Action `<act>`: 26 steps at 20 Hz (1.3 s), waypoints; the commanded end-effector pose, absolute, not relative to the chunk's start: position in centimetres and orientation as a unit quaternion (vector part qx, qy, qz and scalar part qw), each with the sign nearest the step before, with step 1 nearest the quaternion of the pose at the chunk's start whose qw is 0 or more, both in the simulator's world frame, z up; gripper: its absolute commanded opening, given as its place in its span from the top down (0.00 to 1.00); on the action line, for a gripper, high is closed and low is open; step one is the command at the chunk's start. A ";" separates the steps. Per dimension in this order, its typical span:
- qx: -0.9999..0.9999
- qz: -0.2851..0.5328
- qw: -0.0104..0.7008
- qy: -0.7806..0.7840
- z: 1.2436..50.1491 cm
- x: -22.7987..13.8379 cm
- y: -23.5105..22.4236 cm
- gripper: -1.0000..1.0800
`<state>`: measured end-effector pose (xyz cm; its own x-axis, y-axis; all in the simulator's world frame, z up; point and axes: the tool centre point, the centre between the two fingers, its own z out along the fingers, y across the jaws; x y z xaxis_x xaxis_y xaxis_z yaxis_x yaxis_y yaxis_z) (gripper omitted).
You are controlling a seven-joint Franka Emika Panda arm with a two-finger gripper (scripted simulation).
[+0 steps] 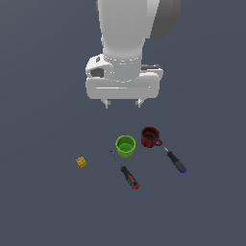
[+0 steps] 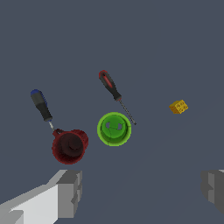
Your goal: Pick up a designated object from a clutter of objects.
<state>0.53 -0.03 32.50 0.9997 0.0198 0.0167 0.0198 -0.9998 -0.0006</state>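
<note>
Exterior view: the white end effector hangs high above the dark grey surface, fingers spread wide apart and empty. Below it stand a bright green plastic cup and a dark red mug, side by side. The target, a small screwdriver with a black handle, red tip and thin grey shaft, lies flat with its shaft tip just beside the green cup. A similar blue-tipped screwdriver lies by the mug, and a tiny yellow block sits well apart. A descent toward the shaft end risks clipping the cup; a grab at the wrong handle would take the lookalike.
</note>
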 end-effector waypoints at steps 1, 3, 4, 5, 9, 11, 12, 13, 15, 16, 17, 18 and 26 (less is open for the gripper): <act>-1.000 -0.008 0.000 -0.010 32.5 0.5 0.0 0.04; -1.000 -0.008 0.001 -0.011 32.4 0.5 0.1 0.04; -1.000 -0.007 0.001 -0.011 32.3 0.6 0.3 0.04; -1.000 -0.006 0.001 -0.012 32.1 0.6 0.6 0.04; -1.000 0.000 0.004 -0.016 31.2 0.6 1.8 0.04; -1.000 0.001 0.004 -0.015 31.1 0.5 2.1 0.04; -1.000 0.002 0.004 -0.015 31.1 0.4 2.2 0.04; -1.000 0.002 0.004 -0.014 31.2 0.4 2.2 0.04; -1.000 0.001 0.004 -0.015 31.1 0.5 2.1 0.04; -1.000 0.001 0.004 -0.016 31.1 0.6 2.0 0.04; -1.000 0.001 0.004 -0.018 31.0 0.7 2.0 0.04; -1.000 0.001 0.004 -0.020 30.8 0.8 2.0 0.04; -0.998 0.001 0.001 -0.059 28.0 2.7 1.7 0.04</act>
